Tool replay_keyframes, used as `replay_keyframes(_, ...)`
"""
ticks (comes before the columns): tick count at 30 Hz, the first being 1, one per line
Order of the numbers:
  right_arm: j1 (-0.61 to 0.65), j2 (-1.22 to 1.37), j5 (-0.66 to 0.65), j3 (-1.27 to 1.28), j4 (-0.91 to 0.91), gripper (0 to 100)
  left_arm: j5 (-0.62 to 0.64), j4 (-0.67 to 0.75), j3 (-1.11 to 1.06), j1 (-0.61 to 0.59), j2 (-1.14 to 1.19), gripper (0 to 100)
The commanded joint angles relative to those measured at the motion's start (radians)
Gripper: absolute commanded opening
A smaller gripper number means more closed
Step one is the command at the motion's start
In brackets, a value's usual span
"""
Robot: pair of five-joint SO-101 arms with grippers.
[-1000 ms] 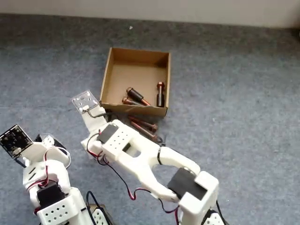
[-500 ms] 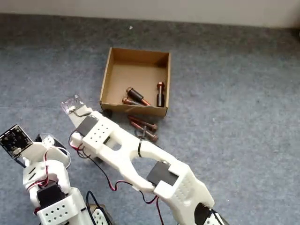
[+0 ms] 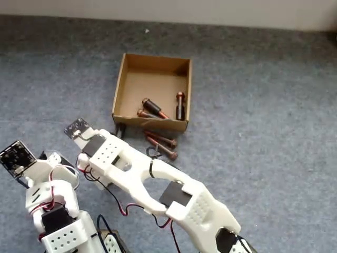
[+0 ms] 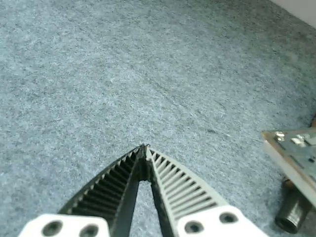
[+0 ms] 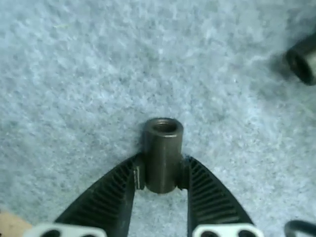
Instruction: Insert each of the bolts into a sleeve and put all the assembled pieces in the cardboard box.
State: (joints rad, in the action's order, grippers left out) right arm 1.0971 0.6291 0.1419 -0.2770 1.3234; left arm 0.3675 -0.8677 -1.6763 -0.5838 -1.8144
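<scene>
Nearest to you, the left arm (image 3: 50, 203) sits folded at the near edge of the counter (image 3: 274, 132), which is covered in grey carpet. Your left gripper (image 4: 143, 149) is fully closed with nothing in it, and its ribbed fingers meet at the tips above bare carpet.

Your right arm (image 3: 158, 182) stretches from the near right across toward the left. Your right gripper (image 5: 162, 169) is part open around the lower part of a dark sleeve (image 5: 163, 145), one finger on each side. The sleeve's open bore shows at its free end. A second sleeve (image 5: 302, 63) sits apart from it on the carpet, untouched.

Farther on, two rusty bolts lie side by side on the carpet. The nearer bolt (image 3: 166, 151) is close to the right arm, and the farther bolt (image 3: 160, 139) is just beside the near wall of the cardboard box (image 3: 120, 84).

Inside the box, a crossed pair of assembled pieces (image 3: 151, 108) rests against the near wall. A single assembled piece (image 3: 180, 105) lies along the right-hand wall.
</scene>
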Motion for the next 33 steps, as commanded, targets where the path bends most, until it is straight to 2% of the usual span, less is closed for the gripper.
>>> replay_keyframes(1,-0.019,0.042,-0.015,-0.038,-0.001,9.9,0.015,0.021,-0.019,-0.008,-0.004,1)
replay_keyframes(6,-0.021,0.073,-0.015,-0.124,0.059,9.2,0.015,0.020,-0.019,-0.008,-0.004,1)
replay_keyframes(10,-0.021,0.071,-0.015,-0.143,0.067,0.1,0.012,0.020,-0.019,0.007,-0.004,1)
replay_keyframes(18,-0.058,0.045,-0.015,-0.143,0.065,0.5,0.011,0.020,-0.019,0.019,-0.004,1)
replay_keyframes(26,-0.163,-0.183,-0.011,-0.087,0.067,0.5,0.014,0.020,-0.019,0.019,-0.004,1)
replay_keyframes(33,-0.173,-0.450,-0.012,0.082,0.038,0.5,0.009,0.020,-0.019,0.019,-0.004,1)
